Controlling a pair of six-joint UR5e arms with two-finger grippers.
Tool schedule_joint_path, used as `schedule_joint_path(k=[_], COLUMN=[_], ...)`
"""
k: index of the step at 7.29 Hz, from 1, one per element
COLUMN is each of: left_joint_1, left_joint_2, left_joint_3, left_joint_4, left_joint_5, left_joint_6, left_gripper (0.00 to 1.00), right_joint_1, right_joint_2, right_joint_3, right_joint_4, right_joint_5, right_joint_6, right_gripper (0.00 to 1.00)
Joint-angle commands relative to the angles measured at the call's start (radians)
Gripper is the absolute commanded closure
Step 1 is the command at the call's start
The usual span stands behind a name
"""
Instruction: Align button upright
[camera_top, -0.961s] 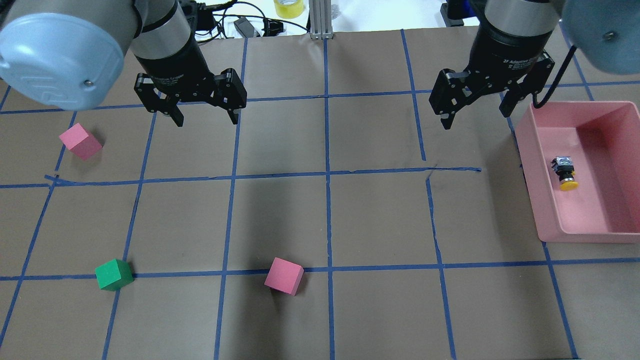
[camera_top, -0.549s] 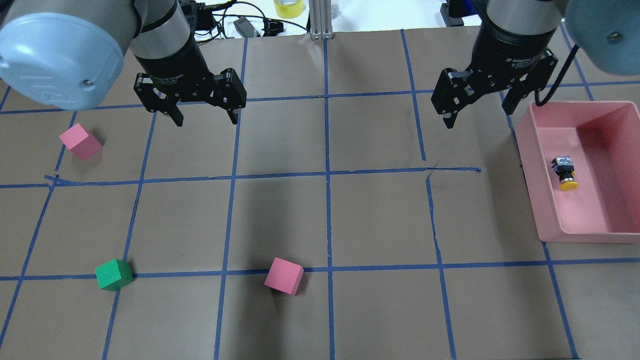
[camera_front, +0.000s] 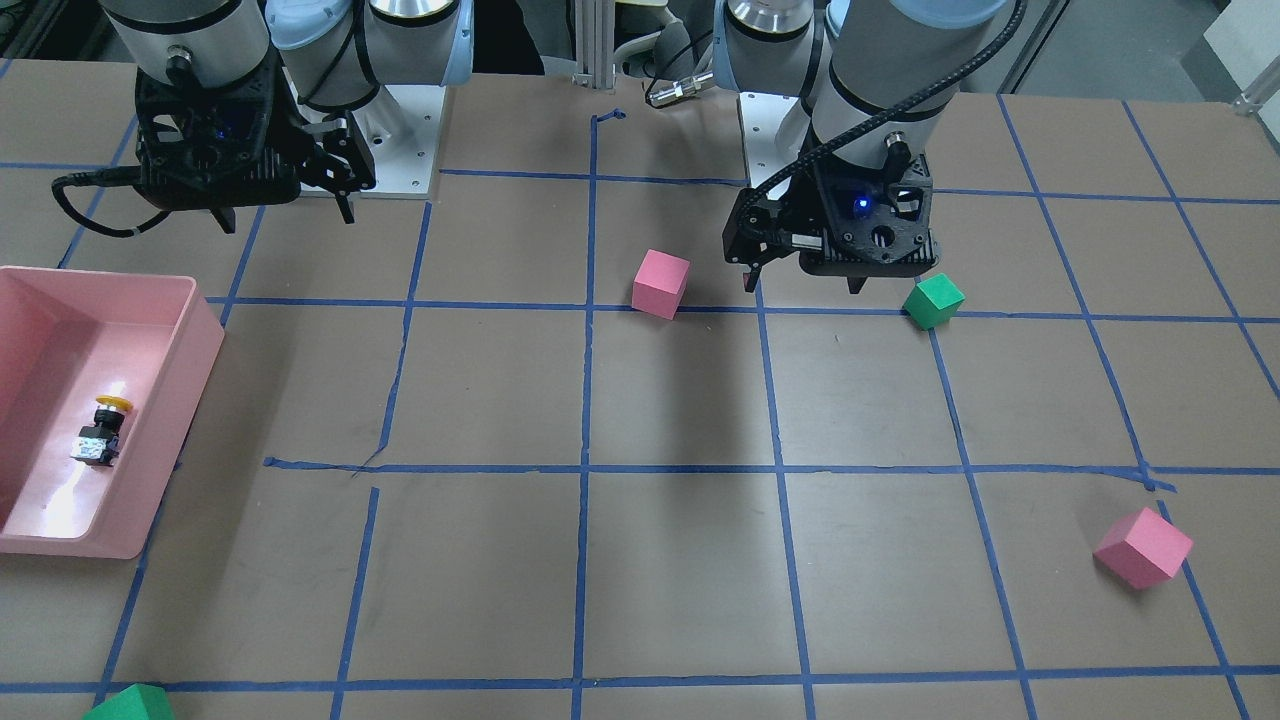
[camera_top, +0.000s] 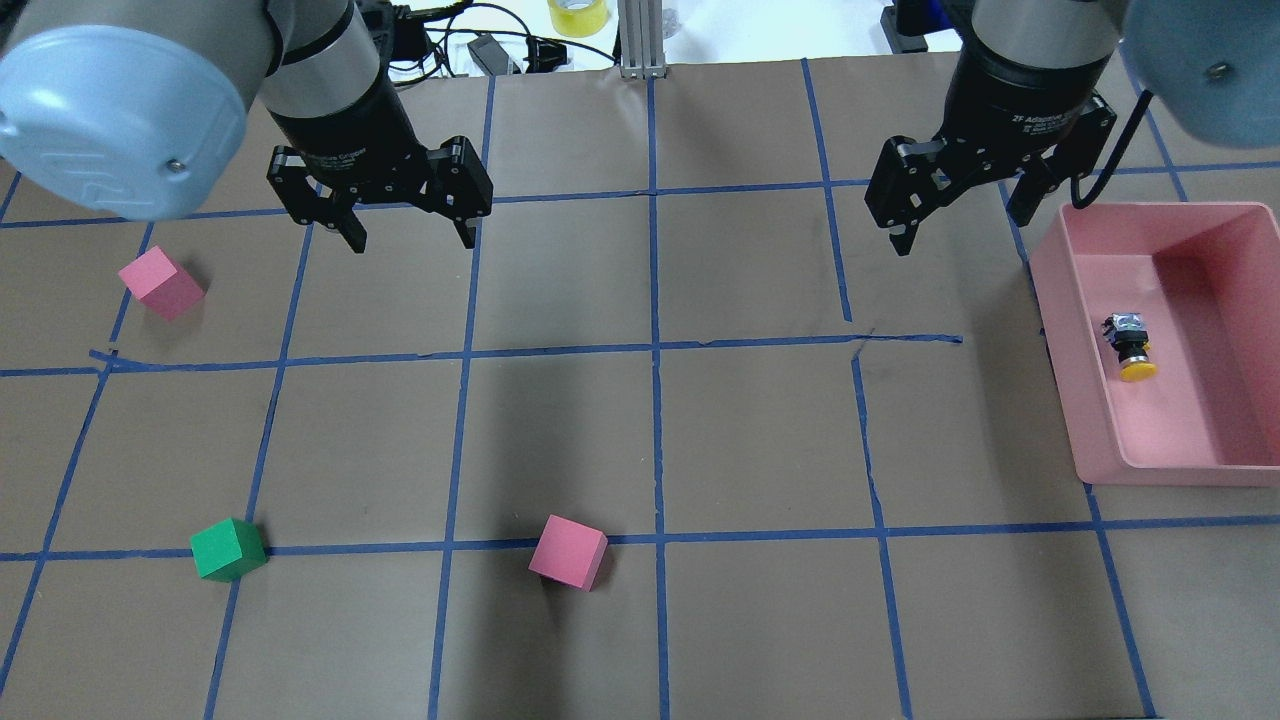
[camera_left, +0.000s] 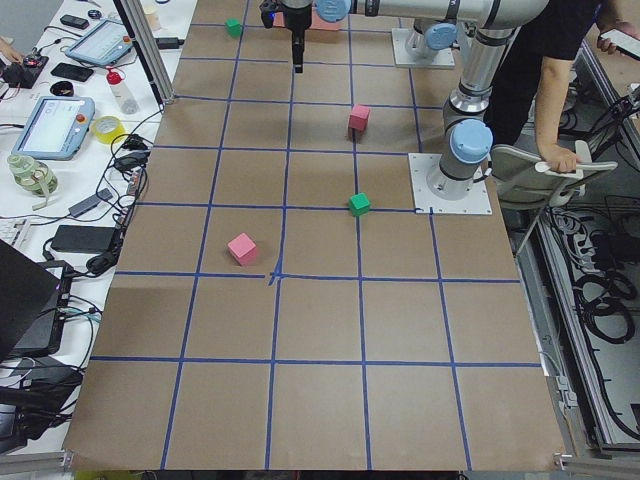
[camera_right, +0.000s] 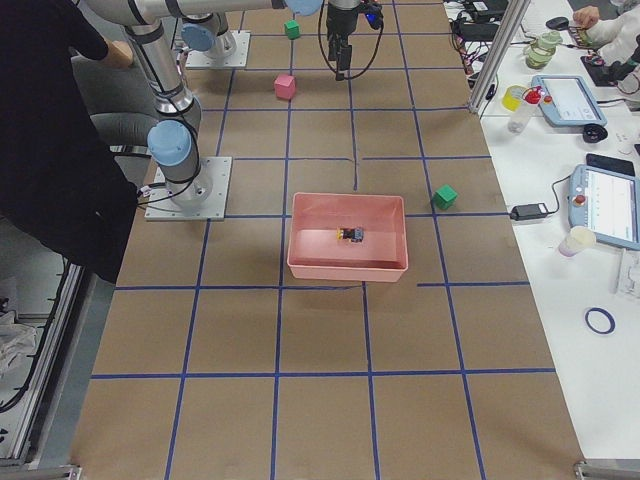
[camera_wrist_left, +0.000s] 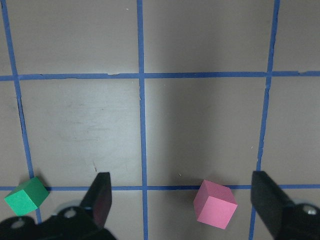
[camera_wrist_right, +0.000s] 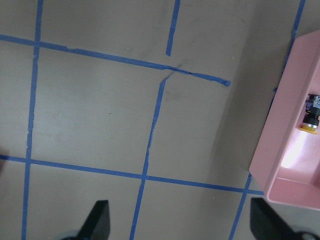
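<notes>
Pre-grasp. Button (camera_top: 1130, 346) lying sideways inside pink bin (camera_top: 1170, 470). Right gripper (camera_top: 960, 228) spread wide, empty, near bin; left gripper (camera_top: 412, 236) likewise spread, well apart. Next, probably: over bin wall, down onto button.

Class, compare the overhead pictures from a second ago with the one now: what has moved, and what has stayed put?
The right gripper, open and empty, edged slightly sideways toward the pink bin. Nothing was grasped or let go. The left gripper, also open, and the button, lying on its side in the bin, stayed as they were.
</notes>
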Motion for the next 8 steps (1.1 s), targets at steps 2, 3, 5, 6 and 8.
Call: schedule_joint_path(k=[2, 3, 5, 6, 8], left_joint_1=[-0.002, 0.0, 0.0, 0.0, 0.0], left_joint_2=[0.0, -0.001, -0.001, 0.001, 0.001], left_joint_3=[0.0, 0.0, 0.0, 0.0, 0.0], left_joint_4=[0.0, 0.0, 0.0, 0.0, 0.0], left_joint_5=[0.0, 0.0, 0.0, 0.0, 0.0], left_joint_6=[-0.002, -0.002, 0.0, 0.0, 0.0], left_gripper=[0.0, 0.0, 0.0, 0.0, 0.0], right_joint_1=[-0.056, -0.118, -0.325, -0.402, -0.516], right_joint_2=[0.006, 0.009, 0.058, 0.092, 0.159], right_joint_3=[0.005, 0.013, 0.016, 0.028, 0.145], right_joint_4=[-0.091, -0.099, -0.101, -0.146, -0.336], right_joint_5=[-0.041, -0.026, -0.027, -0.027, -0.026], right_joint_6=[0.001, -0.006, -0.008, -0.063, -0.196], right_gripper=[0.0, 0.0, 0.0, 0.0, 0.0])
